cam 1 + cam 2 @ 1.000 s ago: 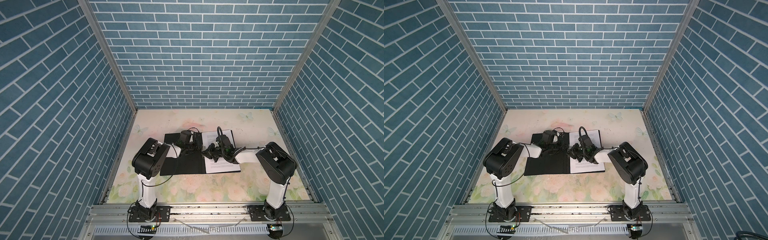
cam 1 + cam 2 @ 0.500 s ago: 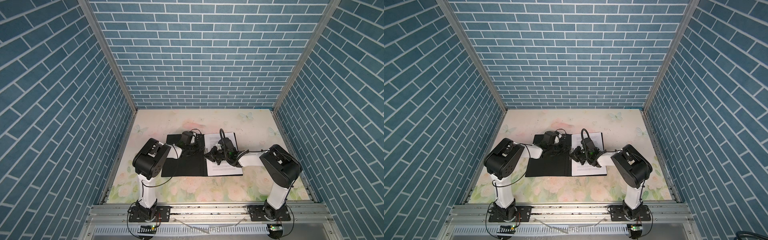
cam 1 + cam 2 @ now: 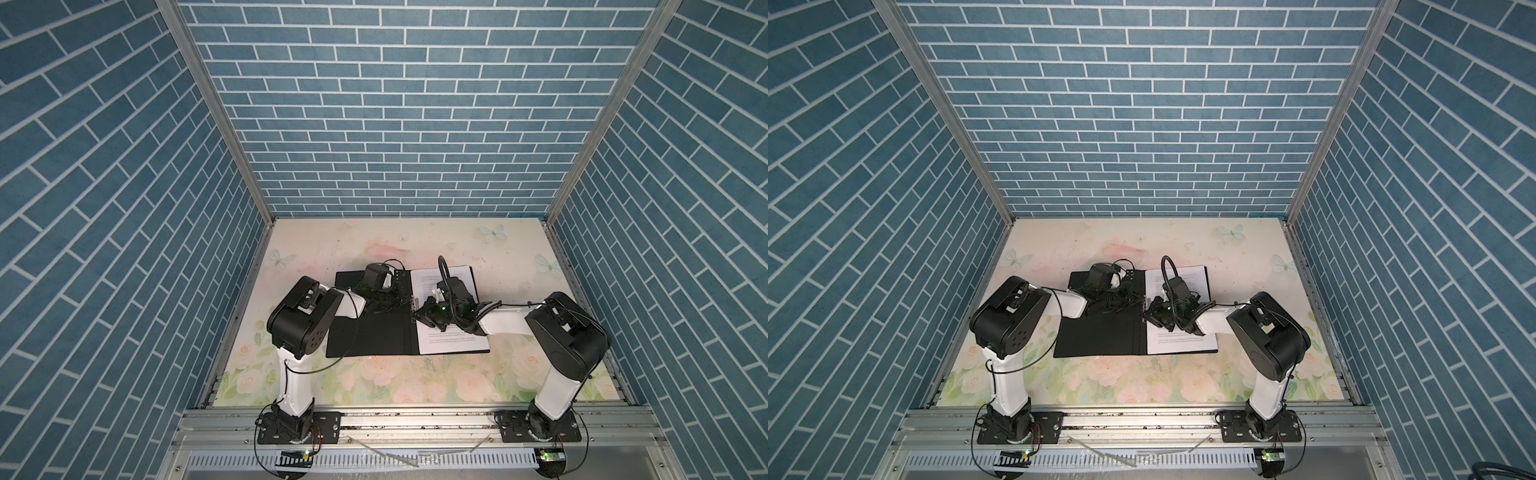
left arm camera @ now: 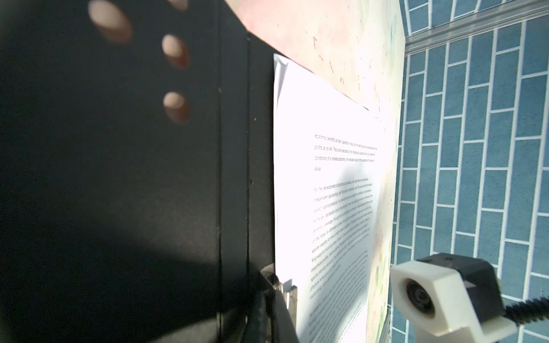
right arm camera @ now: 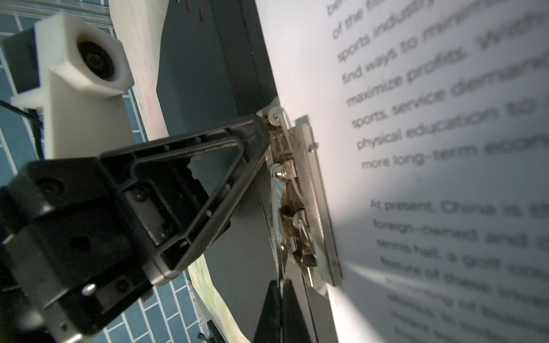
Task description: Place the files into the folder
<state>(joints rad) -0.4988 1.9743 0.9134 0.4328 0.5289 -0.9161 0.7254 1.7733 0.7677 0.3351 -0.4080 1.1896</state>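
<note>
The files (image 3: 453,340) lie on the open folder's (image 3: 370,332) right half.

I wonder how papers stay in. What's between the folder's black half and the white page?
A metal clip on the folder's spine, at the page's edge; the right wrist view shows it.

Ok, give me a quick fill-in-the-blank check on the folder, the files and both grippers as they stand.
The folder lies ____ with its black inside up.
In both top views the files rest on its ____ half.
The uppermost sheet shows printed ____.
The left gripper and right gripper both have jaws ____ at the metal clip.
Missing: open; right; text; shut.
</note>
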